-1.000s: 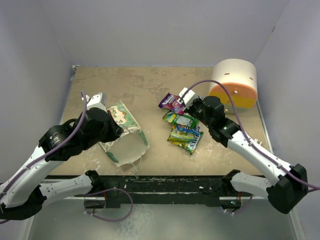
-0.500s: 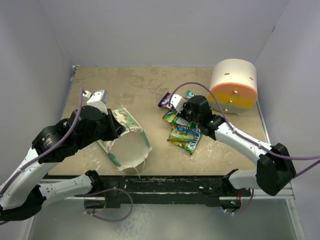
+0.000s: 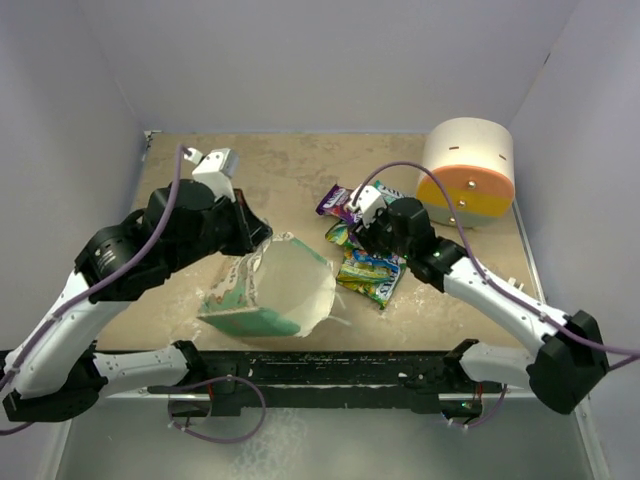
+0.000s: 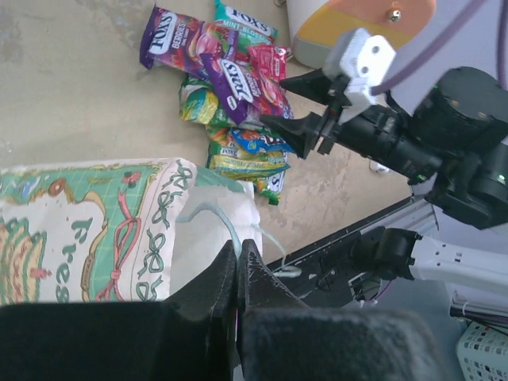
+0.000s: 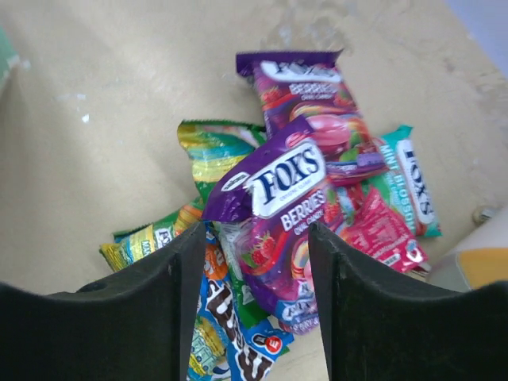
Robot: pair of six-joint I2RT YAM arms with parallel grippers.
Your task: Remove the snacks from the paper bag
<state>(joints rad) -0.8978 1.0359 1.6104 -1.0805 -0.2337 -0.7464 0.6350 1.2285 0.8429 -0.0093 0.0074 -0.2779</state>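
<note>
I'm now holding the mint-green paper gift bag (image 3: 285, 290) higher, left gripper (image 4: 237, 255) pinching its cord handle; my right gripper (image 5: 255, 236), newly parted and empty, is hovering over the shiny snack packets (image 3: 370, 270), right of the bag's mouth.

Cylinder (image 3: 467, 167): beyond the right gripper (image 4: 279, 103) and off to its right, near but apart. Cream on top, then an orange band, then yellow; small screw on the coloured face, dark slits in the cream part.

Table (image 3: 290, 170): mottled beige under the gripper, scuffed, with white flecks.

Walls (image 3: 330, 60): pale grey, closing three sides.

Black rail (image 3: 330, 368): along the near edge, behind the gripper.

White lattice basket (image 4: 486, 354): below table level, only a corner showing in the left wrist view.
</note>
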